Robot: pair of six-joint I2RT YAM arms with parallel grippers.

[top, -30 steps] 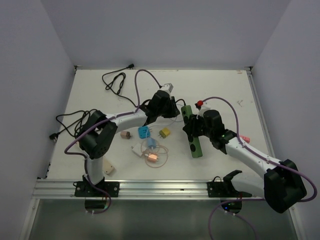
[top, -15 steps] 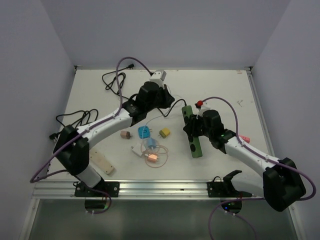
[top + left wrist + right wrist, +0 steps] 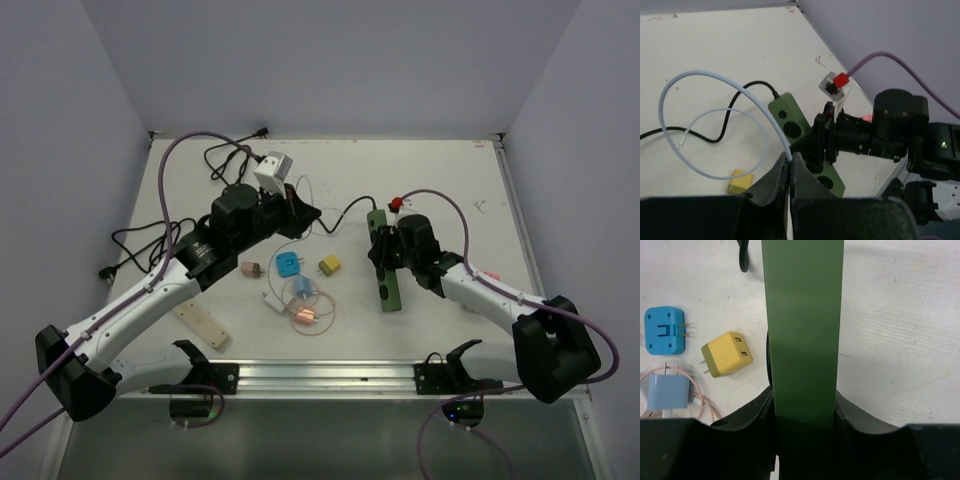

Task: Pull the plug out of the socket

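Socket strip [image 3: 390, 295], one, in right jaws; left jaws pinch one cable [image 3: 695, 71].

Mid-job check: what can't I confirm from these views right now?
What the white cable ends in below the grip: left wrist view, hidden by the closed fingers of the left gripper; top external, too small.
Middle sockets of the green power strip: left wrist view, covered by the right gripper.
Strip's ends and sockets: right wrist view, cut off by the top edge and the fingers.

The white cable [image 3: 702, 72] runs on below the left hand [image 3: 790, 161].
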